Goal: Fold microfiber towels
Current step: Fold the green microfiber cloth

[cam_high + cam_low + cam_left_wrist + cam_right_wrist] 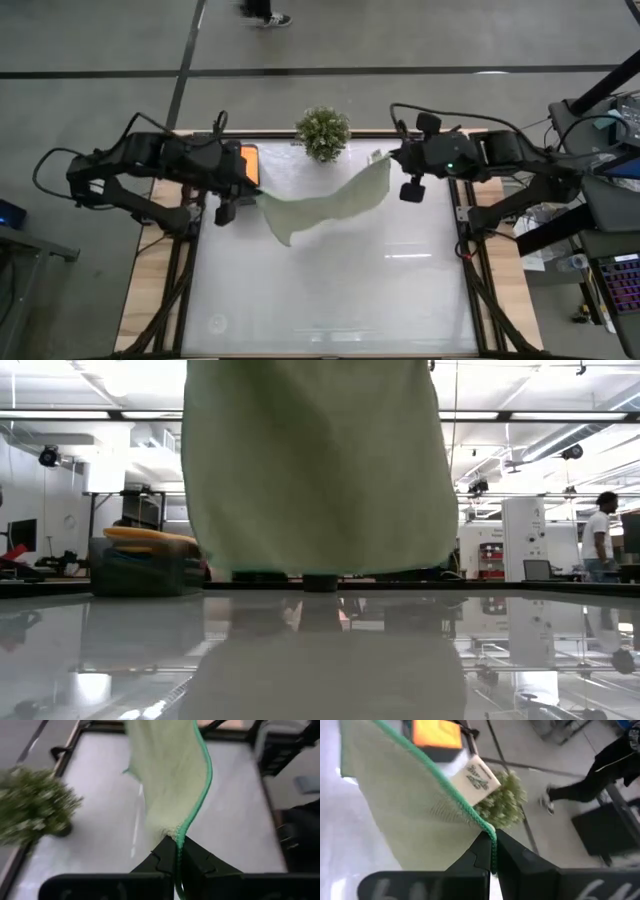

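Left gripper [256, 196] near the table's [330, 290] left edge, toward the far left corner, jaws clenched on one corner of the green towel [325, 205]. In the left wrist view the fingers [165, 857] pinch the towel's [170, 775] green-stitched hem.

Orange towel [249, 163] lies at the far left corner, just behind the left gripper; the low view shows it on top of a stack [140, 565].

Green towel hangs lifted off the table, stretched between both grippers and sagging toward the near side at its left end. Its white tag [475, 779] sits near the right-held corner.

Plant [323, 132] stands at the middle of the far edge.

Right gripper [388, 158] near the far right corner, jaws clenched on the towel's opposite corner [492, 837].

A person [598, 535] stands in the room beyond the table.
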